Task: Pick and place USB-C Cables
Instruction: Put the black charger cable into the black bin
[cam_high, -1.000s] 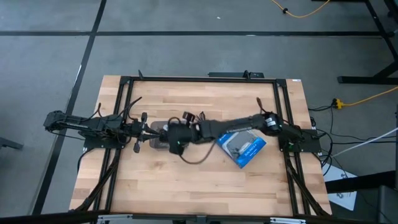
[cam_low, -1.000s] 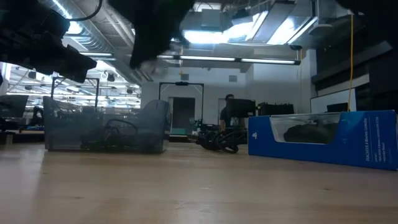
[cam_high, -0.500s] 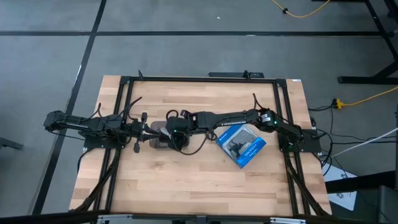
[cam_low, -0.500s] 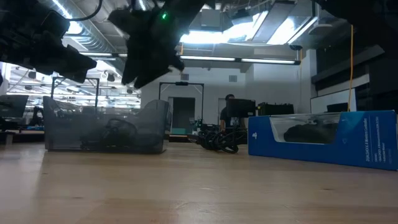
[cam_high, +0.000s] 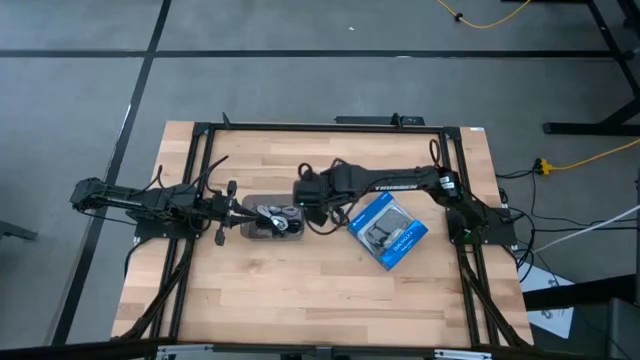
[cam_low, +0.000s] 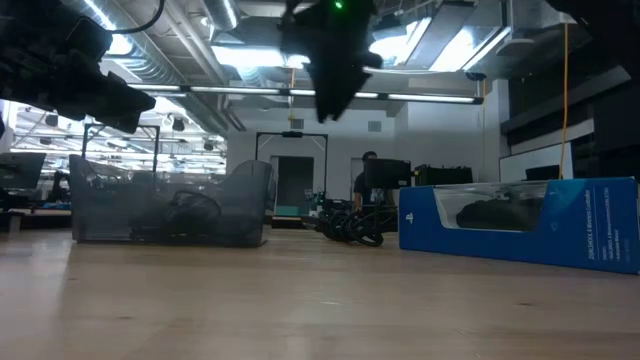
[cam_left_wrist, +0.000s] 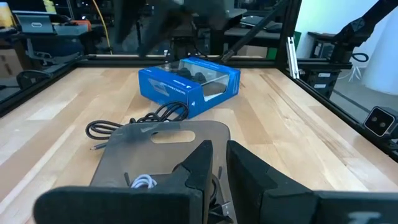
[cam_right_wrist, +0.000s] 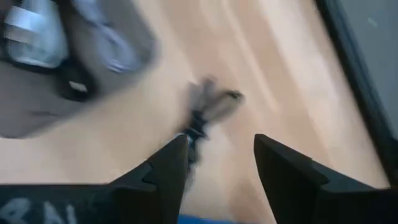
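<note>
The right gripper (cam_right_wrist: 214, 168) has its jaws open and holds nothing. The left gripper (cam_left_wrist: 217, 168) has its jaws almost shut, by the tray (cam_high: 246, 228) at mid left of the high view. Some cables (cam_high: 278, 220) are in the tray. One black cable (cam_left_wrist: 134, 120) lies beside it, so I think that one is left.

Grey tray (cam_low: 170, 205) holding dark cables, black cable (cam_low: 352, 228) beside blue box (cam_low: 520, 222), arm overhead (cam_low: 330, 50)
</note>
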